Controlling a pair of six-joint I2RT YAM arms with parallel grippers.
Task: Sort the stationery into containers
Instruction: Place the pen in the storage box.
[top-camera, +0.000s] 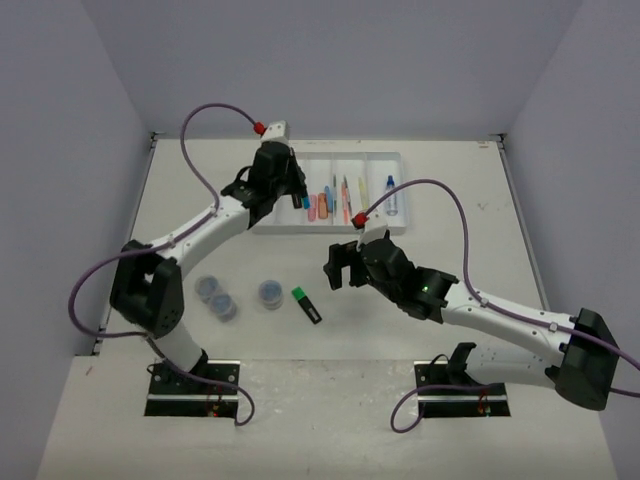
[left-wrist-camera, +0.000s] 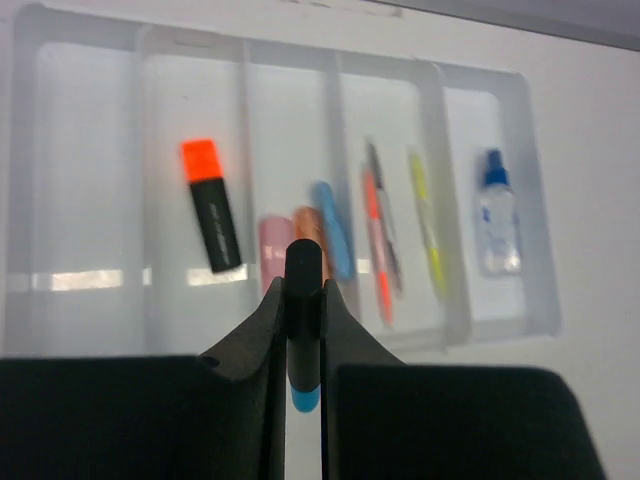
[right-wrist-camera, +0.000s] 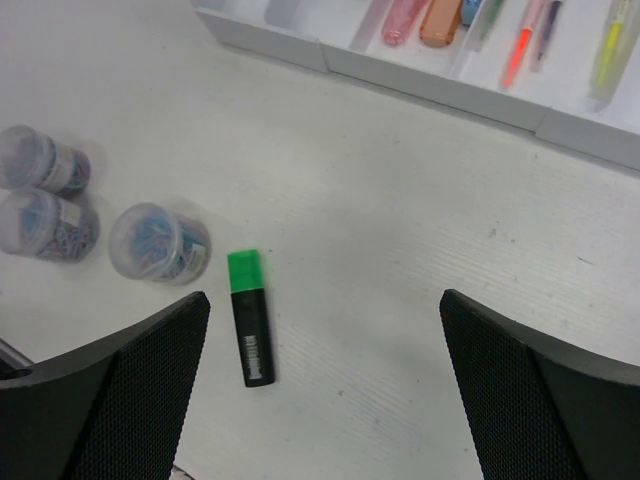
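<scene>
Pinching blue-tipped highlighter (left-wrist-camera: 303, 262): left end effector (left-wrist-camera: 303, 300); right end effector (right-wrist-camera: 320, 300) spread; green-capped highlighter (right-wrist-camera: 250, 335) print unreadable

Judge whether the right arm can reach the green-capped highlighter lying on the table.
Probably yes: the right fingers hang open above the highlighter, nothing between; the nearest tub stands apart.

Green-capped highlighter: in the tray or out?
Out. The highlighter lies flat on the table beside a tub, well short of the tray.
</scene>
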